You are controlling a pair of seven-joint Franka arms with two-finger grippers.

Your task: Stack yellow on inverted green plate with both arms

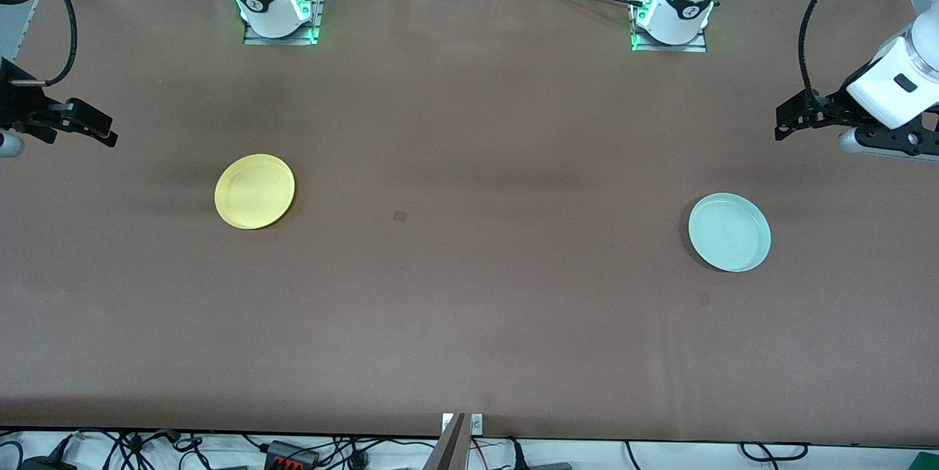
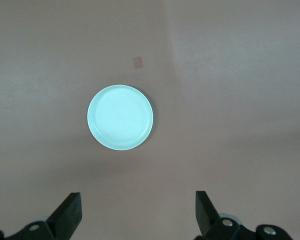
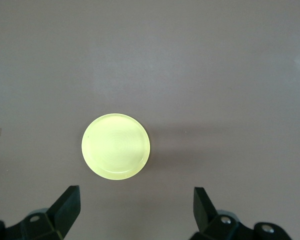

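Yellow plate (image 1: 254, 191), green plate (image 1: 729, 232): rim-up, well apart on worktop (image 1: 469, 323). Left hand (image 2: 138, 215), right hand (image 3: 136, 212): wide open, empty, raised at worktop's ends, likely for approach.

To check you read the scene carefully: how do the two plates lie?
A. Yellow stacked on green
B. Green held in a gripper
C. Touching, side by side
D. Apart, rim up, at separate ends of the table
D: the yellow plate and the green plate lie rim up, far apart.

plates: two are lying (one yellow plate (image 1: 254, 191), one green plate (image 1: 729, 232)) | grippers: two are showing | table: one (image 1: 469, 323)
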